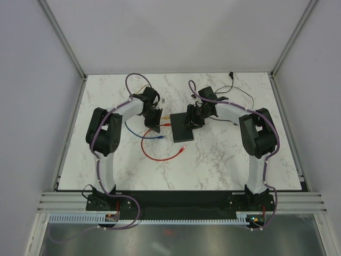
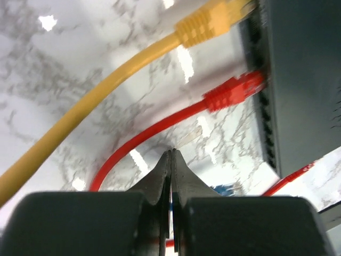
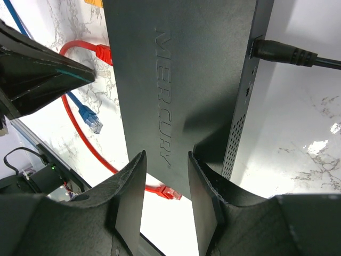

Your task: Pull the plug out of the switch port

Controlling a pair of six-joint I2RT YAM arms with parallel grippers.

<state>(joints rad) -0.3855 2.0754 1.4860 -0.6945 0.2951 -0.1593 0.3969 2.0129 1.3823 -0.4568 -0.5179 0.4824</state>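
Observation:
The black switch (image 1: 181,134) lies mid-table, marked MERCURY on top (image 3: 181,80). A red plug (image 2: 234,90) sits in a port on its left side, also seen in the right wrist view (image 3: 104,52). A yellow plug (image 2: 208,21) is in a port further along. My left gripper (image 2: 171,152) hangs just left of the switch, shut, fingertips touching with nothing between them, short of the red plug. My right gripper (image 3: 166,160) is open, its fingers standing on the switch's top near its end. In the top view the left gripper (image 1: 155,127) and right gripper (image 1: 193,121) flank the switch.
A loose blue plug (image 3: 88,118) lies on the marble left of the switch, its cable running under my left gripper. The red cable loops forward to a free plug (image 3: 168,192). A black power lead (image 3: 282,53) enters the switch's right side.

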